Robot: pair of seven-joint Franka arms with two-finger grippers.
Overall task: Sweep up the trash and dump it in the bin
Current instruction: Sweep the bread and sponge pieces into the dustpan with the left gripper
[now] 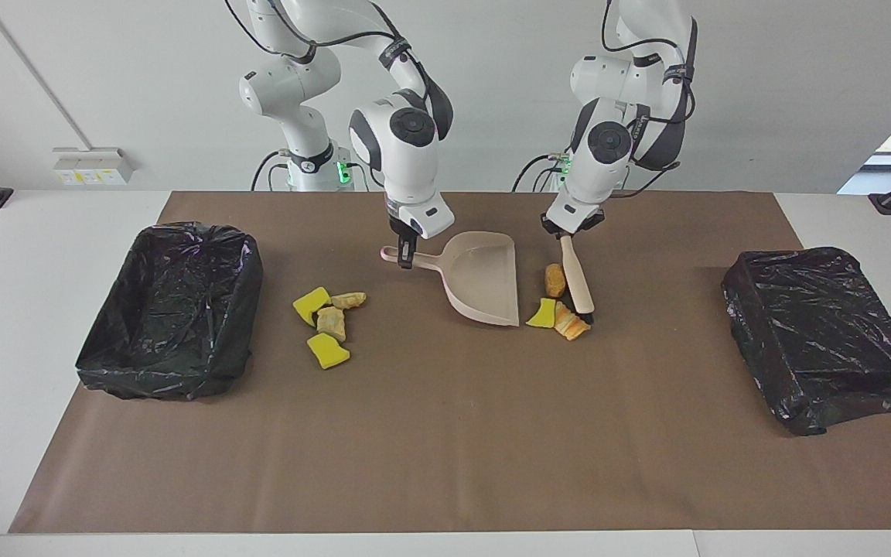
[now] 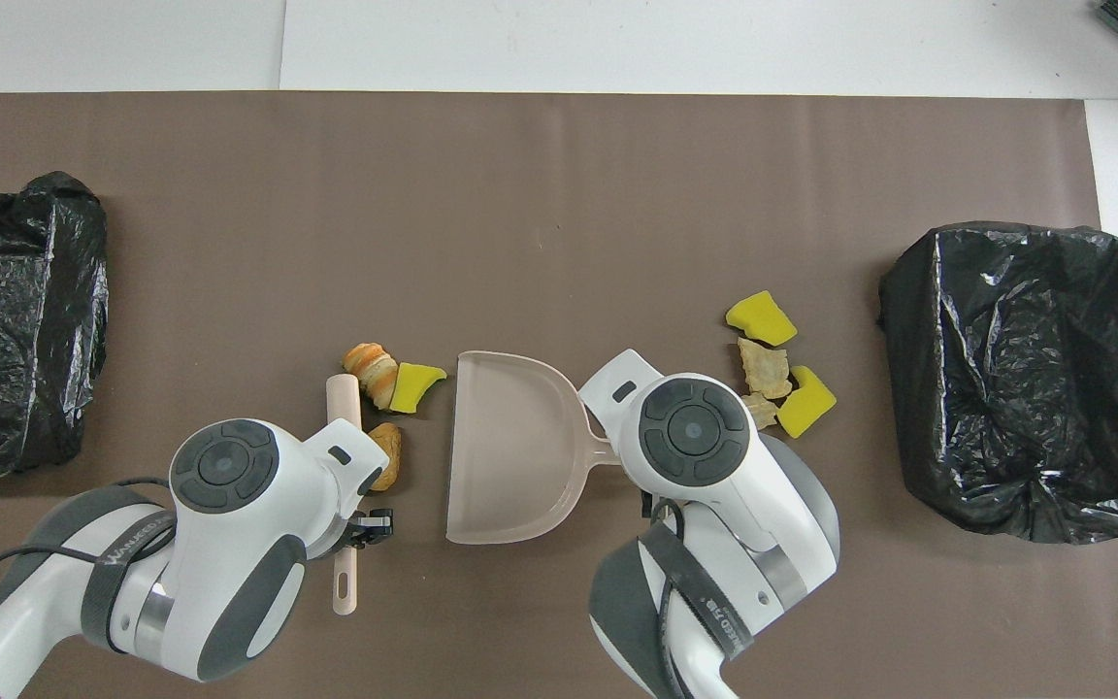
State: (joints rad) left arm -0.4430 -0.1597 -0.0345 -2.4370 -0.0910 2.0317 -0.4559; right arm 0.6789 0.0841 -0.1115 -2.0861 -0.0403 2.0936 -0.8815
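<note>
Take the dustpan (image 1: 484, 280) as your reference: it lies flat in the middle of the mat, and your right gripper (image 1: 405, 259) is clamped on its handle at the end toward the right arm's bin (image 1: 171, 309). Your left gripper (image 1: 567, 233) is closed around the brush (image 1: 577, 275), whose head rests on the mat just beside the pan's open mouth. 3 scraps of trash (image 1: 558, 309) sit between the brush and the mouth: 1 yellow wedge nearly touching the pan's lip and 2 tan chunks beside it. The other 4 scraps (image 1: 328, 325) lie well apart from the pan, beside the right arm's bin. For this stroke, keep the pan's lip pressed flat so nothing slides under, and draw the brush low and slow toward the mouth; I judge the rounded chunks likely to roll sideways. The second bin (image 1: 824, 336) sits at the left arm's end.
</note>
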